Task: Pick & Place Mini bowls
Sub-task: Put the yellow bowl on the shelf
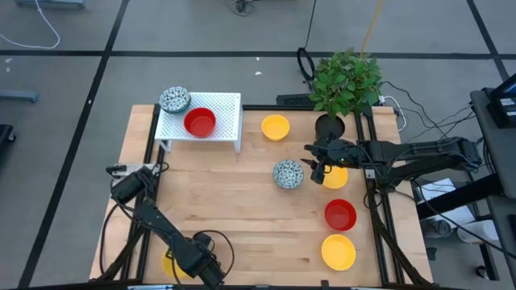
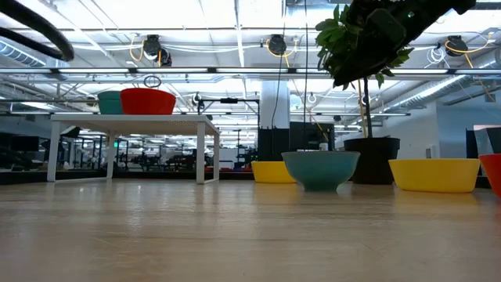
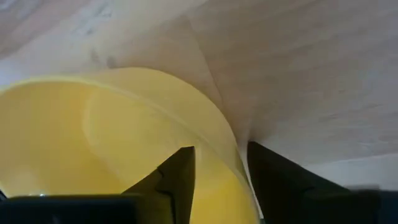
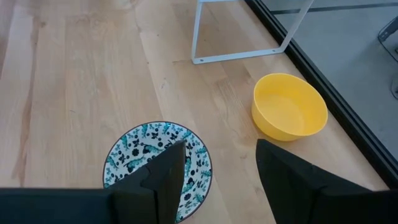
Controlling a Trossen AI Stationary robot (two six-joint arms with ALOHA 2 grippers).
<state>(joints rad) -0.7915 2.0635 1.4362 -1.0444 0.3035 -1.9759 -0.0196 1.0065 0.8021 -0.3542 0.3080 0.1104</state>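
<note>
My left gripper (image 1: 191, 262) is at the table's near left edge, at a yellow bowl (image 1: 171, 264). In the left wrist view it is open (image 3: 221, 149), with one finger inside the bowl (image 3: 93, 137) and one outside its wall. My right gripper (image 1: 317, 169) hangs open above the table between a blue-speckled bowl (image 1: 288, 174) and another yellow bowl (image 1: 336, 179). Its wrist view shows the speckled bowl (image 4: 143, 155) below the fingers (image 4: 221, 152). A red bowl (image 1: 200, 122) and a speckled bowl (image 1: 174, 100) rest on the white rack (image 1: 230, 109). My left gripper stands astride the yellow bowl's wall (image 3: 235, 171), one finger on the inner side and one on the outer. A gap shows beside the inner finger (image 3: 180, 180). Whether the outer finger (image 3: 273, 180) touches the wall, I cannot tell.
A yellow bowl (image 1: 275, 126) sits right of the rack. A red bowl (image 1: 340, 214) and a yellow bowl (image 1: 339, 251) sit near the right edge. The potted plant (image 1: 345, 80) stands at the far right, close behind my right arm. Bare wood fills the middle.
</note>
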